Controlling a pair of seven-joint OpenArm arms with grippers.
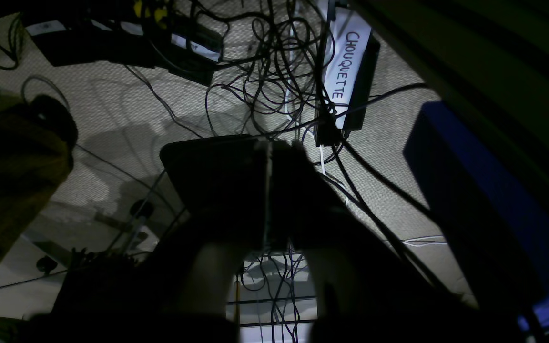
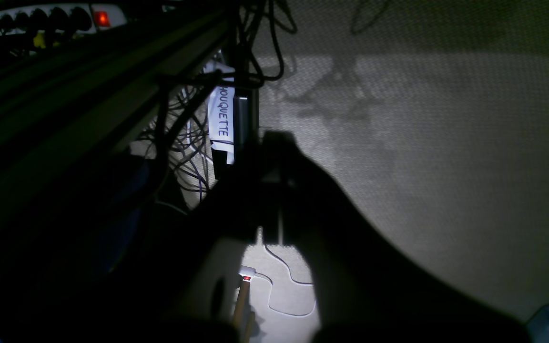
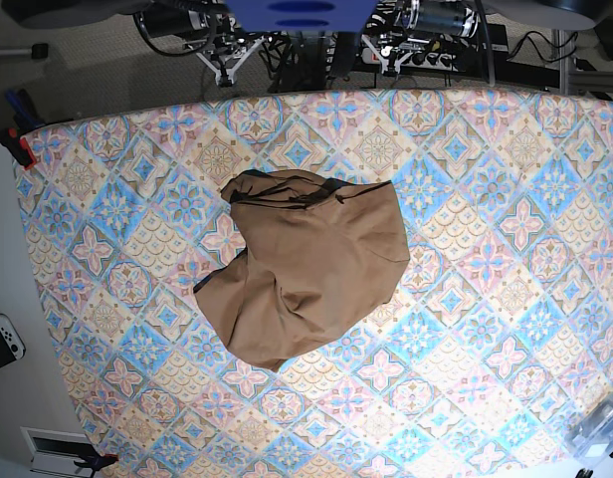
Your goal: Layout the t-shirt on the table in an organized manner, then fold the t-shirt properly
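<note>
The tan-brown t-shirt (image 3: 311, 264) lies crumpled in a heap near the middle of the patterned table (image 3: 486, 299), its dark neckline toward the far edge. Neither gripper is near it. Both arms sit folded behind the table's far edge, with their wrist cameras looking down at the floor. In the left wrist view my left gripper (image 1: 268, 147) is a dark shape, its fingers pressed together on nothing. My right gripper (image 2: 274, 143) is likewise shut and empty in the right wrist view. The shirt appears in neither wrist view.
Tangled cables (image 1: 274, 62) and a box labelled CHOUQUETTE (image 1: 348, 71) lie on the carpet below the arms, beside a blue block (image 1: 484, 200) and a power strip (image 2: 60, 19). A red clamp (image 3: 18, 144) grips the table's left corner. A clear plastic object (image 3: 600, 428) sits at the near right.
</note>
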